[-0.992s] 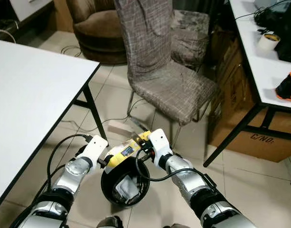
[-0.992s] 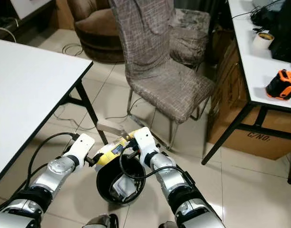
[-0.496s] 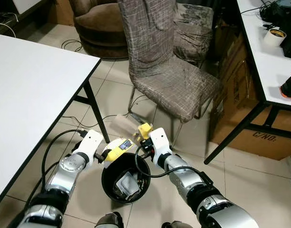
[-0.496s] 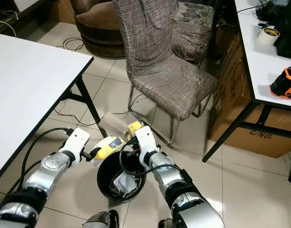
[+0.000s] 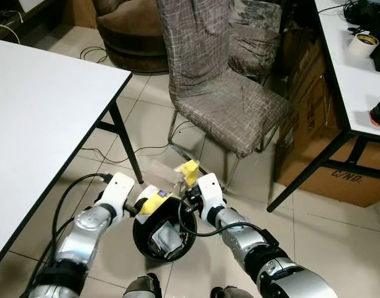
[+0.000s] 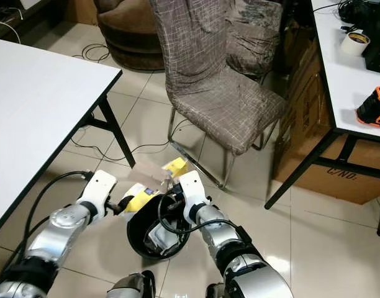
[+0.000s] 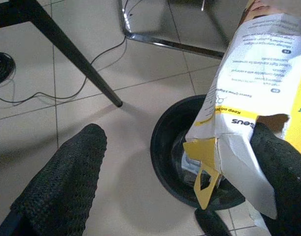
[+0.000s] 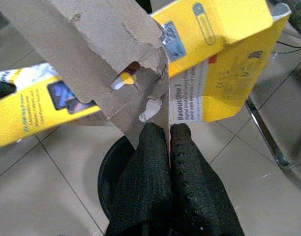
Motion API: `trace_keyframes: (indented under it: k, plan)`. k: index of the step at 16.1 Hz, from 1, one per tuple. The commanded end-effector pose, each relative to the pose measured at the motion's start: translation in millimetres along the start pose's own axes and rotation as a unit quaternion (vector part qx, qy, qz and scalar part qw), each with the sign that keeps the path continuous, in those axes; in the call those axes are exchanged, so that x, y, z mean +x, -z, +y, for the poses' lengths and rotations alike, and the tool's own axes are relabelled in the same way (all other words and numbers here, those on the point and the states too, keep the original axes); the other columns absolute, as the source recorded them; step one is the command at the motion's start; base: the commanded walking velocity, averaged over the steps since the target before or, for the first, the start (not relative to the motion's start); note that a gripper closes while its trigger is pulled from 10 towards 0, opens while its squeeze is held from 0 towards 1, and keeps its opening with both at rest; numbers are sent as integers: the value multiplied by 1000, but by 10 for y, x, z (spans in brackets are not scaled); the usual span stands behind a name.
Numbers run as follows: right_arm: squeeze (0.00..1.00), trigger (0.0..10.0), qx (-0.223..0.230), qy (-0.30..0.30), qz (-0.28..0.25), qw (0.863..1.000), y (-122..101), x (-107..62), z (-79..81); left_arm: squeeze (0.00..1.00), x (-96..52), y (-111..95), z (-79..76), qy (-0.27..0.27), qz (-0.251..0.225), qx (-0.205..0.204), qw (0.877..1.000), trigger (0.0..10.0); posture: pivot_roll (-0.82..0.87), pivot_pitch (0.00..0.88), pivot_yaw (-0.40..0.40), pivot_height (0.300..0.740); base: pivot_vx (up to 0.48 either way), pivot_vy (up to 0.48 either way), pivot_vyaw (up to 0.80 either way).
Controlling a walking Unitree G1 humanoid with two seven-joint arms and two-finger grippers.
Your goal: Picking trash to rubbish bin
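The torn yellow box [image 5: 154, 200] is hanging right over the mouth of the black rubbish bin [image 5: 144, 237], which is standing on the tiled floor [image 5: 314, 230] just in front of the robot. The box is splitting apart: its white-and-yellow printed half is resting against one finger of the left hand [image 7: 165, 196], whose fingers are spread wide, so that hand is supporting it rather than pinching it. The right hand [image 8: 168, 162] is clenching its two fingers tight on the brown cardboard flap [image 8: 106, 73], with the yellow end of the box [image 5: 189, 171] sticking up beyond the bin's far rim. Crumpled pale rubbish [image 5: 166, 239] is already lying inside the bin. I would say the job is nearly finished: the box is positioned over the opening, and what is left is letting go so it drops in. A fabric-covered chair [image 5: 224, 105] is standing beyond the bin, and a white counter [image 5: 41, 118] is off to the left.
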State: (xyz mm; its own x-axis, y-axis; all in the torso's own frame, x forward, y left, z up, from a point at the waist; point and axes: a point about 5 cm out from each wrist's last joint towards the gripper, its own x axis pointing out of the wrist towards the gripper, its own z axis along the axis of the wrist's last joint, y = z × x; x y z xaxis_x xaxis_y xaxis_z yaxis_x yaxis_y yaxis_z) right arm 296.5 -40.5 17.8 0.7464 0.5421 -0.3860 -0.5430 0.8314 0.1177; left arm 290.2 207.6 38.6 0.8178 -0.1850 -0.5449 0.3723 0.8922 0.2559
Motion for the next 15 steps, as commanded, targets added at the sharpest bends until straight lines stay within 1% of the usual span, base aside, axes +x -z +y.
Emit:
trace_keyframes:
  k: [1, 5, 9, 15]
  plan:
    - [0, 10000, 8, -5, 10, 1000, 87, -15, 52, 0, -37, -8, 20, 6, -1, -3, 1000, 10000, 118, 181, -25, 740, 0, 0, 0]
    - [0, 10000, 11, -4, 20, 1000, 139, -29, 53, 0, -112, 31, 73, 7, 10, 5, 1000, 10000, 122, 184, -25, 740, 0, 0, 0]
    - [0, 10000, 18, 5, 28, 999, 189, -60, 4, 0, -151, 39, 58, 13, 15, 5, 1000, 10000, 120, 185, -27, 740, 0, 0, 0]
    - [0, 10000, 20, 2, 43, 999, 288, -90, 35, 0, -203, 13, 61, 20, 11, 2, 1000, 10000, 127, 186, -30, 740, 0, 0, 0]
